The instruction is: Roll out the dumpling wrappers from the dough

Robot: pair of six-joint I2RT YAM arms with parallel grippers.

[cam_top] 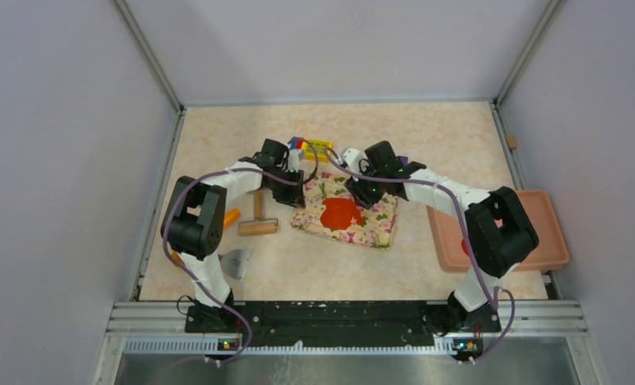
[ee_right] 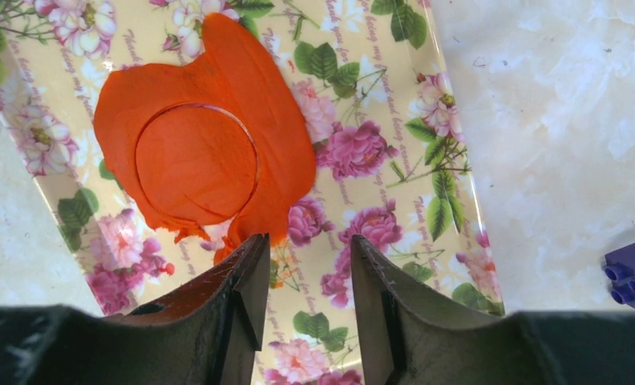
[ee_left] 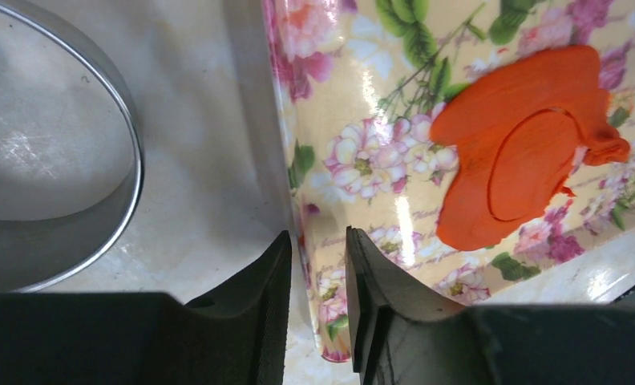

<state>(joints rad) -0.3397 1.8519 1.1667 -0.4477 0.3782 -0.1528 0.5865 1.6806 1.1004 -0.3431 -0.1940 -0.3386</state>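
Flattened red-orange dough point(ee_right: 286, 152) near the middle of a flowered board point(ee_right: 362, 96), the board flat on the marbled worktop point(ee_right: 555, 120). Pressed into the dough, a round cut line marking off one wrapper point(ee_right: 196, 164), not lifted out, level with the clay around it. Left hand point(ee_left: 318, 245) low at the board's edge, jaws a narrow gap apart astride that edge, gripping nothing as far as can be seen. Right hand point(ee_right: 306, 249) over the board, close to the dough's ragged lip, jaws partly apart and empty. Metal ring point(ee_left: 131, 188) on the worktop beside the board, not touching it. Wooden rolling pin point(cam_top: 258, 227) farther to the left, its handle close beside the left hand.
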